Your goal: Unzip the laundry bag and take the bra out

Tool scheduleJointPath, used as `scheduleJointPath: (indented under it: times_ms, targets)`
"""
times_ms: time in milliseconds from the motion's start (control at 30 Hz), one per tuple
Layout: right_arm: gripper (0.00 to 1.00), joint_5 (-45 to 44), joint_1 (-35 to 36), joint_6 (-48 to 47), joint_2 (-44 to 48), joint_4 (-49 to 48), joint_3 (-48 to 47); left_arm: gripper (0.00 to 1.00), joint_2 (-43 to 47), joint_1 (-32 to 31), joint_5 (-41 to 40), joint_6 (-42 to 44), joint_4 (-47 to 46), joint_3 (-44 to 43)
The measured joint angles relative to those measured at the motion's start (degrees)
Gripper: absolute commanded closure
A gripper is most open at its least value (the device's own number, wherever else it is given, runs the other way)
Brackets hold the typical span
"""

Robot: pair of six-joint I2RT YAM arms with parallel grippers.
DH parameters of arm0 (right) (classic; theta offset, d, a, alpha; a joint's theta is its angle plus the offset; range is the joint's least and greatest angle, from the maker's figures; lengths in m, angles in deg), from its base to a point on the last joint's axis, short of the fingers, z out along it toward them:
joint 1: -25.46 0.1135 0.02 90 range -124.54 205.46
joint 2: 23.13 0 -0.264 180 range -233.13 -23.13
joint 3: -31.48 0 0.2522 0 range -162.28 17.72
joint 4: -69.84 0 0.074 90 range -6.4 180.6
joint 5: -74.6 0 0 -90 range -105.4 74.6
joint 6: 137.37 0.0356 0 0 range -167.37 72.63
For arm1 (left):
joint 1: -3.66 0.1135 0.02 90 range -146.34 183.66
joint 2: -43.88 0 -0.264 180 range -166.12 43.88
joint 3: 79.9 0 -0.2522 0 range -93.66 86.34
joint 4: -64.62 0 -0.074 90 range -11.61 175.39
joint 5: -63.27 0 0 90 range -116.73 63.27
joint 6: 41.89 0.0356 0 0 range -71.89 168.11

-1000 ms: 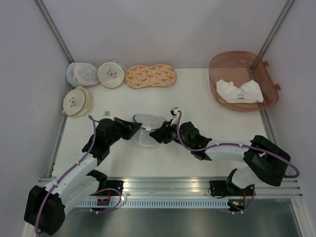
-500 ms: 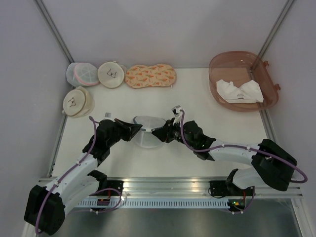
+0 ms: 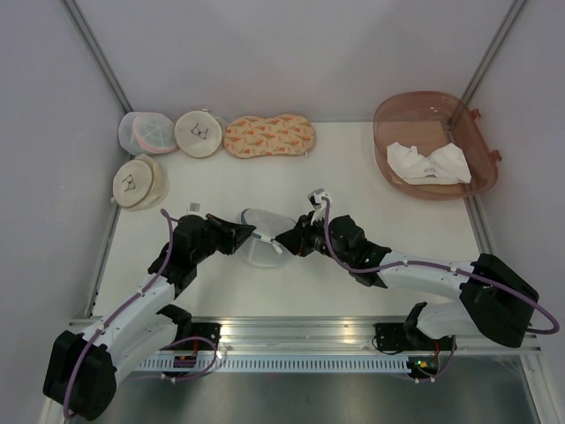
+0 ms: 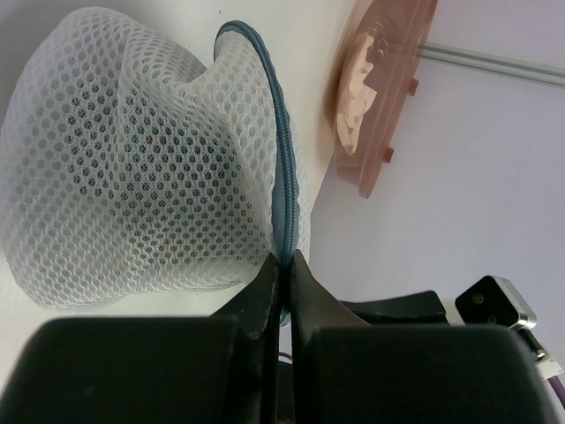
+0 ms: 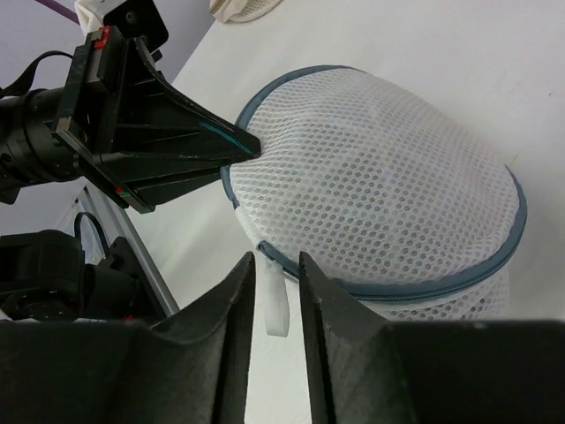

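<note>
laundry bag [image 3: 263,251] sat on the table [image 3: 353,185], middle, near side, between the two arms. zipper looked shut all round in the right wrist view.

left gripper [image 4: 282,265] came in from the left, fingers together, clamped on the bag's dark zipper rim [image 4: 281,168]. the mesh was pulled up into a fold at that spot.

right gripper [image 5: 275,262] was at the bag's right side. jaws were a little apart with the white pull tab [image 5: 275,311] hanging between them. a thin gap showed each side of the tab, so not pinched.

something darker showed faintly through the mesh in the left wrist view; could not tell if it was the bra.

rest of the table:
- far left: white mesh pouch with pink trim [image 3: 144,132], a cream round pouch [image 3: 198,132] just beside it, and a second cream pouch [image 3: 137,182] nearer along the left edge
- carrot-print pouch [image 3: 268,136] to the right of those
- far right: brown translucent tub [image 3: 477,168] with white cloth [image 3: 428,162] inside, well apart from the bag
</note>
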Motion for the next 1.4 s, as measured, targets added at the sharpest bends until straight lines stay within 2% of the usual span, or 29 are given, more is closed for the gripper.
scheduleJointPath:
  times_ms: [67,267,933,1267,1400]
  targets:
    - [0.54,0.85,0.0,-0.37,-0.37,0.94,-0.48,0.98,0.0,0.0,0.0,0.0,0.0,0.0]
    - [0.49,3.43,0.02,-0.87,-0.48,2.25,-0.46,0.98,0.0,0.0,0.02,0.0,0.0,0.0]
    - [0.45,5.7,0.02,4.22,1.92,1.6,5.25,0.98,-0.39,0.0,0.11,0.0,-0.07,0.0]
    - [0.45,7.1,-0.48,4.44,-7.15,-2.71,1.75,0.98,-0.63,0.0,1.01,0.0,-0.04,0.0]
    - [0.51,7.17,-0.74,4.48,-7.52,-3.23,1.68,0.98,-0.52,0.0,1.01,0.0,-0.07,0.0]
